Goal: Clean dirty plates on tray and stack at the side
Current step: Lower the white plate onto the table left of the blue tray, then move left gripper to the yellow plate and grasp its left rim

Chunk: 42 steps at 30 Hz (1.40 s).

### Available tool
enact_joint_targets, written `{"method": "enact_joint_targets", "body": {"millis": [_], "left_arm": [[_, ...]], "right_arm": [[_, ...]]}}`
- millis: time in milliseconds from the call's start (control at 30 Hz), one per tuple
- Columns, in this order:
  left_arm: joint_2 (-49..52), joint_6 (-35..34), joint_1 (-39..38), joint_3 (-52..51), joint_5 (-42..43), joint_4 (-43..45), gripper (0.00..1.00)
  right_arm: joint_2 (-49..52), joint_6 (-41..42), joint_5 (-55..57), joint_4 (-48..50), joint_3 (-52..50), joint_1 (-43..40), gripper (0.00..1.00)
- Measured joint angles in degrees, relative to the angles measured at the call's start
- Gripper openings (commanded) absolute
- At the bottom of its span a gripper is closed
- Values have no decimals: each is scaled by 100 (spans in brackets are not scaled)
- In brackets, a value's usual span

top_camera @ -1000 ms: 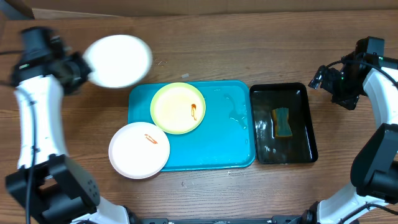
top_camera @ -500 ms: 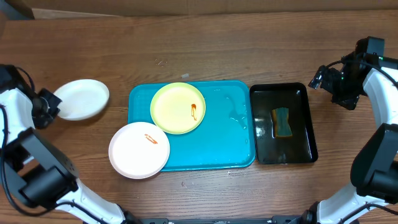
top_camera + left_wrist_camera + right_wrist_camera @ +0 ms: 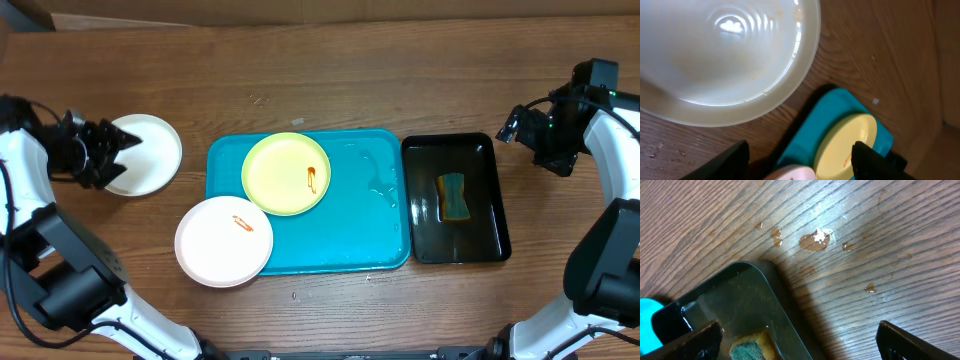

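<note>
A clean white plate [image 3: 148, 155] lies flat on the wood left of the turquoise tray [image 3: 350, 235]. My left gripper [image 3: 118, 152] is at its left rim, open, with nothing between the fingers. The left wrist view shows that plate [image 3: 725, 50] beyond my open left gripper [image 3: 800, 147]. A yellow-green plate [image 3: 285, 173] with an orange smear sits on the tray's back left. A white plate [image 3: 224, 241] with a smear overlaps the tray's front left corner. My right gripper [image 3: 518, 124] hovers open off the back right.
A black tray [image 3: 420, 240] holding water and a sponge [image 3: 455, 195] stands right of the turquoise tray. In the right wrist view, water drops [image 3: 815, 240] spot the wood beyond the black tray's [image 3: 725, 300] corner.
My left arm brought the white plate down from the upper left onto the table beside the tray, then opened its jaws and let it go. The right arm has not moved.
</note>
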Motion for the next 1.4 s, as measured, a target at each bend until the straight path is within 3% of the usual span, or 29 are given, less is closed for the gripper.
{"method": "enact_joint_targets", "body": {"millis": [100,300,633,900,1133,1400], "left_arm": [[-356,133,-367,33,-107,-280,51],[-763,57,-1720,96,-997,-555,50],[-761,-544,-3672,-756,-2522,205,51],[-761,-885,-3915,-1207,-3206,953,50],[-761,-933,-3915,-1915,-3318,1735,40],[-761,-944,-3915,-2188,-3320,2192,38]], "right_arm": [[0,0,2,4,0,0,100],[0,2,0,7,0,0,100],[0,2,0,4,0,0,100],[0,0,0,4,0,0,100],[0,2,0,4,0,0,100],[0,2,0,4,0,0,100]]}}
